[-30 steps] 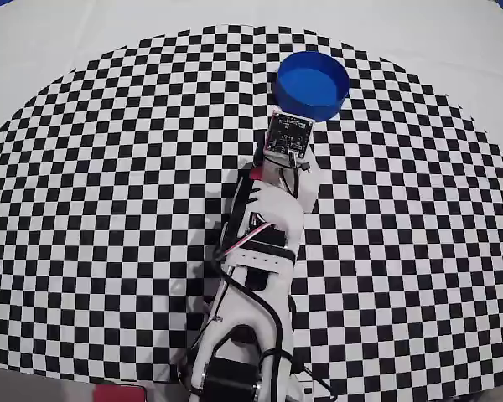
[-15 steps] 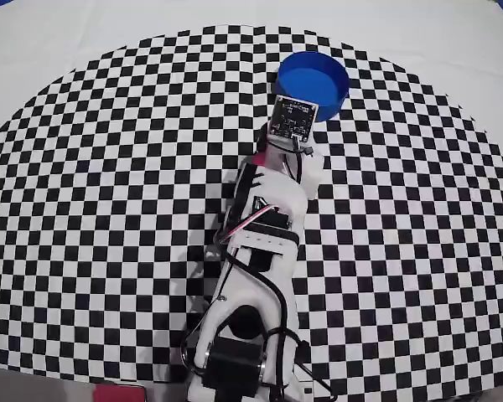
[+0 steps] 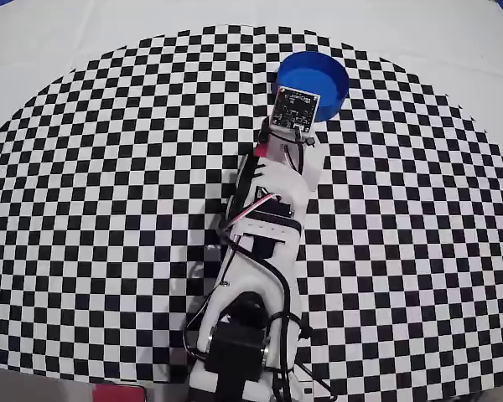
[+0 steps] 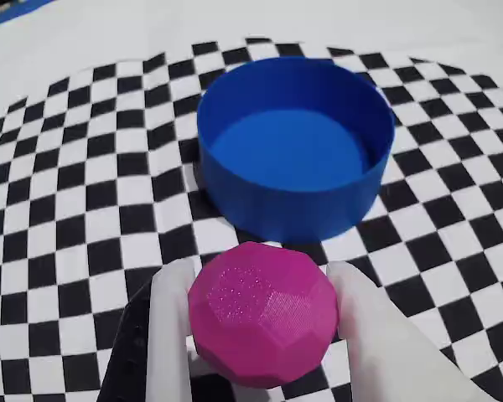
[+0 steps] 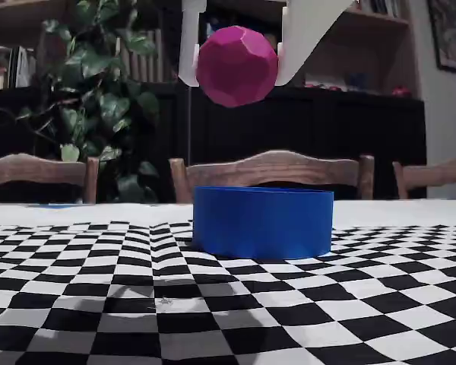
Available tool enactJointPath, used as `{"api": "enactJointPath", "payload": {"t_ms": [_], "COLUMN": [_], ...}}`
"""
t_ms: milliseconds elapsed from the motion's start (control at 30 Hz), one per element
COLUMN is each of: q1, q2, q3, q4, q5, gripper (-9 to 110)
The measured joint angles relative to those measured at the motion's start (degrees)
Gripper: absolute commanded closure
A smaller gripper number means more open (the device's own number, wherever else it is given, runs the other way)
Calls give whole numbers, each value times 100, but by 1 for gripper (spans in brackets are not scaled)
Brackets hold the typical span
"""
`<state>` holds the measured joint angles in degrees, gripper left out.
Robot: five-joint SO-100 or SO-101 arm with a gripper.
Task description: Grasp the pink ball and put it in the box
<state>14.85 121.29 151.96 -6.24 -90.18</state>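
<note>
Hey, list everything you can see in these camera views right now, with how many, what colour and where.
pink ball: one, magenta, held in the air between the pincer's fingers, above the box's height in the fixed view.
box: one, bright blue, round, open and empty, standing on the cloth just beyond the ball in the wrist view.
checkered cloth: one, black and white, covering the table under everything.
chairs: wooden, brown backs behind the table in the fixed view; at least three show.
plant: one, green, at the back left of the fixed view.
dark cabinet: one, behind the chairs.
arm: one, white, stretched across the cloth towards the box.
pincer: one, white, closed on the ball.
</note>
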Motion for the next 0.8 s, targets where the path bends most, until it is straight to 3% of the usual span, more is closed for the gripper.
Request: {"api": "enactJointPath", "payload": {"t_ms": [800], "q1": [18], "q2": [-1433], "q3": [-1239], "q4": [-123], "q5": [0], "gripper": [101]}}
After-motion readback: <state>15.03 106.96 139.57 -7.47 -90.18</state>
